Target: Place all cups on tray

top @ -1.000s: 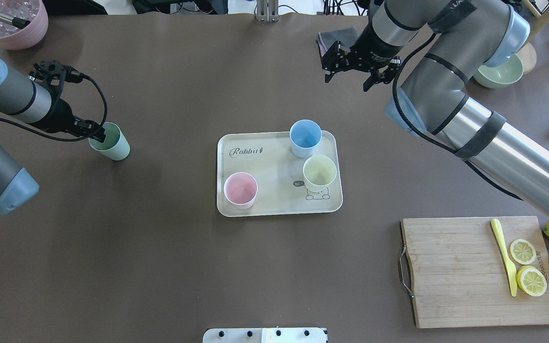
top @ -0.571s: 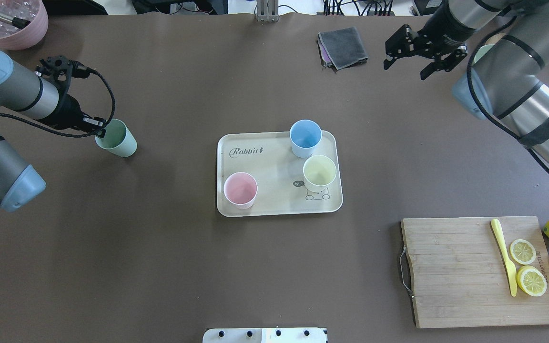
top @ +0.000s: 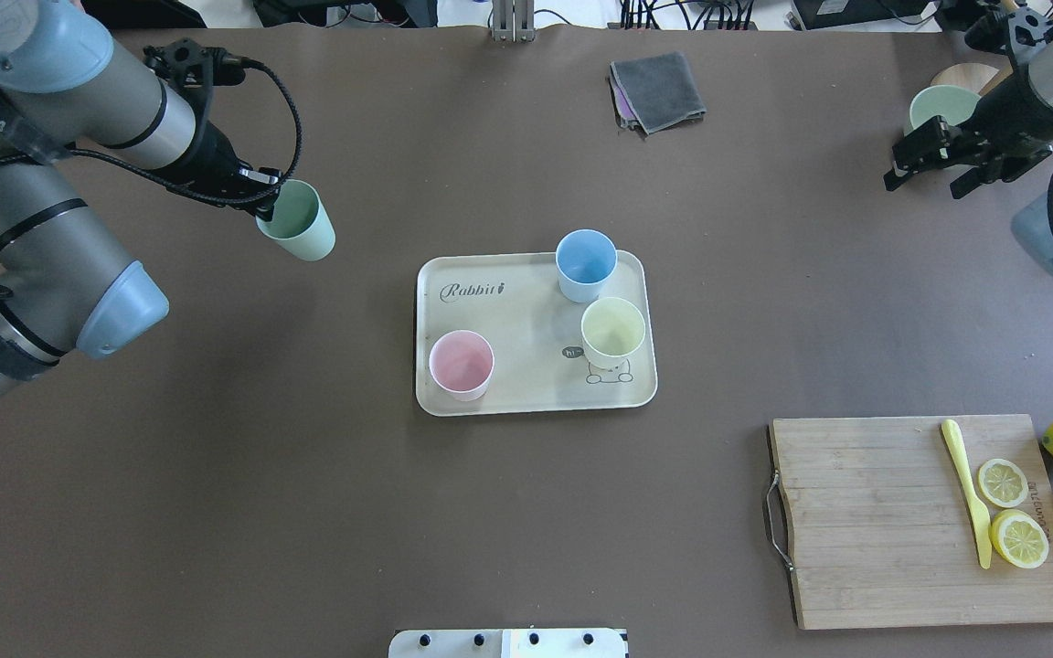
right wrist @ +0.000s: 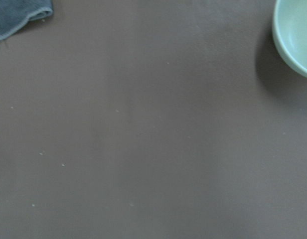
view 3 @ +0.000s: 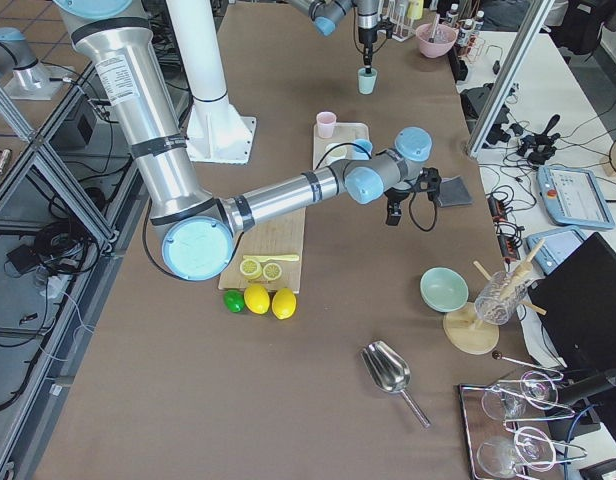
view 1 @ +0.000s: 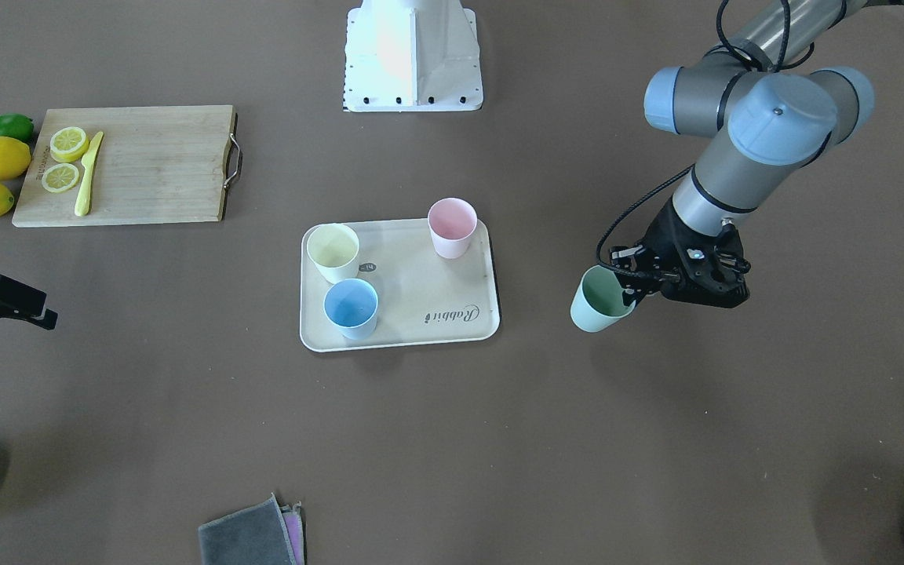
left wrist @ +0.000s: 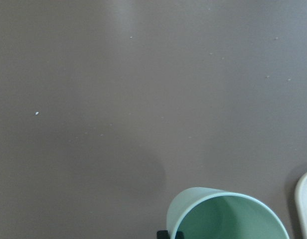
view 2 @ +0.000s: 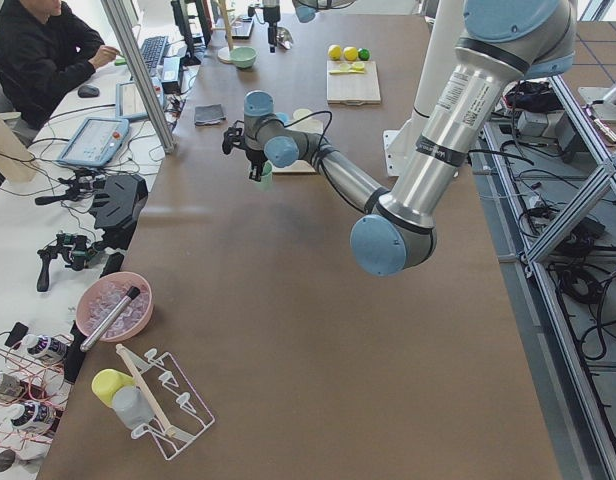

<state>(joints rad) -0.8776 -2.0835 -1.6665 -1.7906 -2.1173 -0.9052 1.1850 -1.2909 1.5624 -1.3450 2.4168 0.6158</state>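
Left gripper [top: 261, 203] is clamped on the mint cup's [top: 300, 224] rim, the cup tilted and hanging above the table, well left of the tray [top: 526, 311]. On the tray stand the pink cup [top: 461, 364], blue cup [top: 586, 263] and yellow cup [top: 613, 331], all upright. Far right, the right gripper [top: 929, 178] hangs empty, fingers spread, near the bowl [top: 940, 105].

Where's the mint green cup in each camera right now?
Front-facing: mint green cup right of centre, held by left claw.
Overhead: upper left.
Exterior left: upper middle, small.
Exterior right: top centre, far.
Left wrist: bottom right.
Right wrist: not in it.
Landmark: the cream tray.
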